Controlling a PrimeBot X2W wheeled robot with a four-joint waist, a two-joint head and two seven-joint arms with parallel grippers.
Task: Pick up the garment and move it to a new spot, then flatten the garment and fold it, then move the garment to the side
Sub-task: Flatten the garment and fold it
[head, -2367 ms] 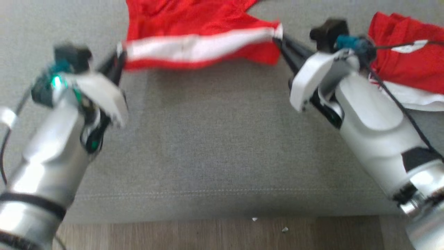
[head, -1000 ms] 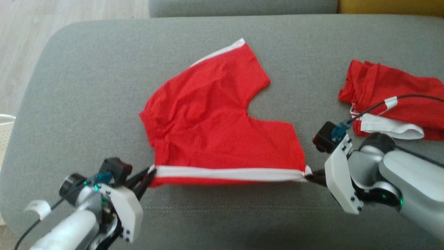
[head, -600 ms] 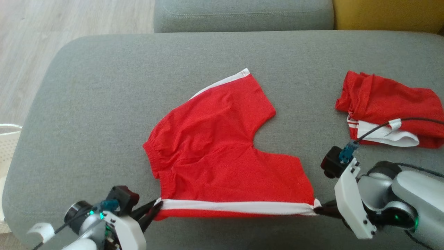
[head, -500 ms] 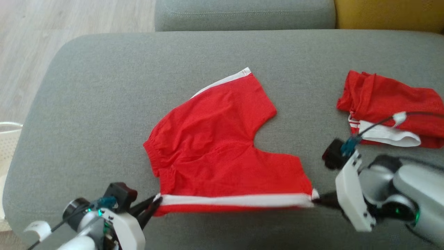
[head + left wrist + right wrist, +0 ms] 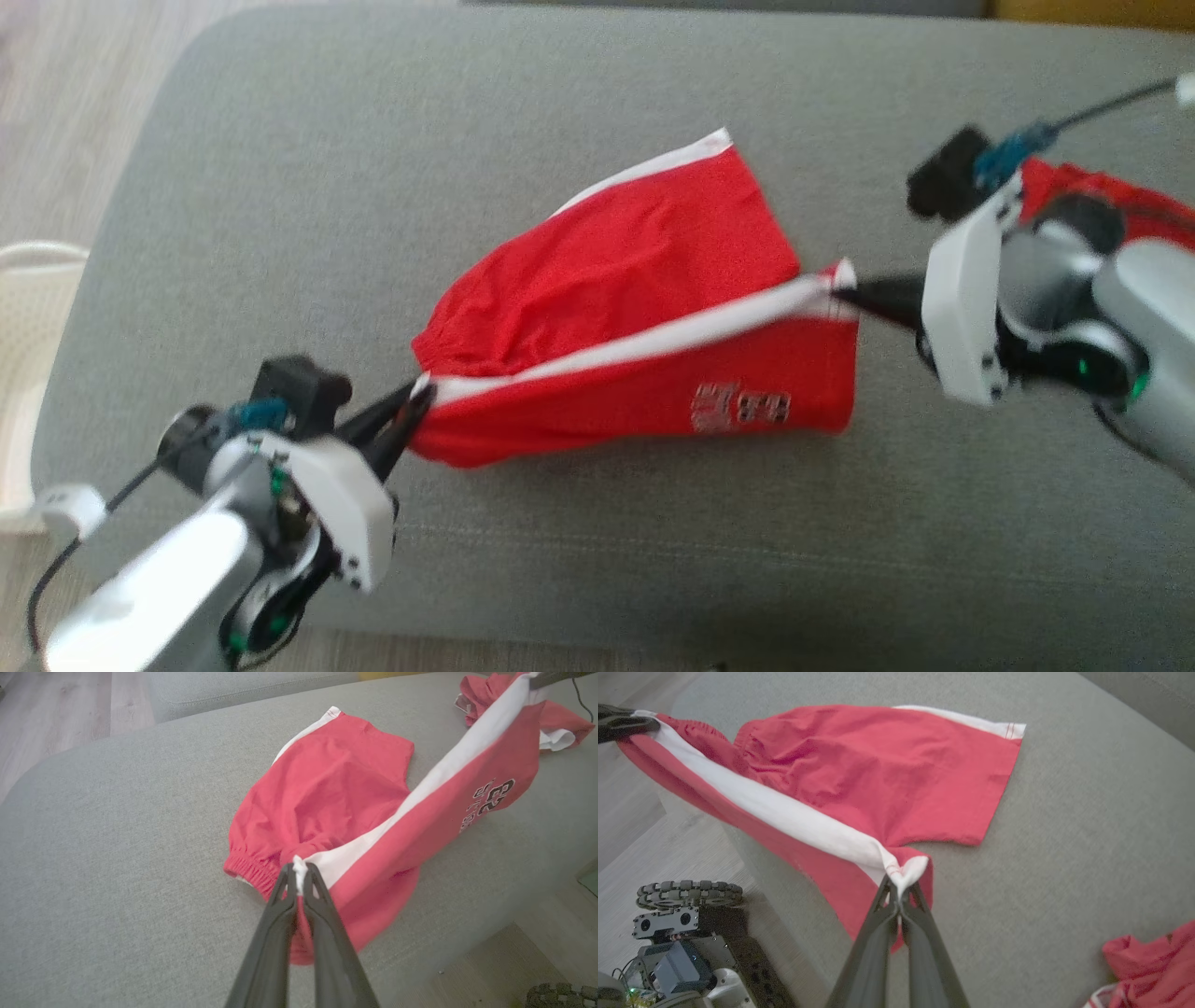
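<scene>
Though the head view blurs the print (image 5: 742,408) on the red shorts (image 5: 635,261), the left wrist view renders it sharp. Left end effector (image 5: 415,403) and right end effector (image 5: 840,291), both pinched shut, grip the ends of the white stripe (image 5: 635,347); the shorts stretch between them, partly on the sofa (image 5: 560,112).

Motion smears the head view, so the print (image 5: 740,408) on the shorts (image 5: 644,271), lower centre, is unreadable. In the left wrist view the small lettering beside its large digits is too fine to make out. A second red garment (image 5: 1148,198) at upper right sits mostly behind the right arm (image 5: 1148,308) and runs off the edge. The right wrist view clips it at the lower right corner. A white basket (image 5: 37,373) is cut by the left edge. The left gripper (image 5: 651,724) runs off the upper left of the right wrist view.
</scene>
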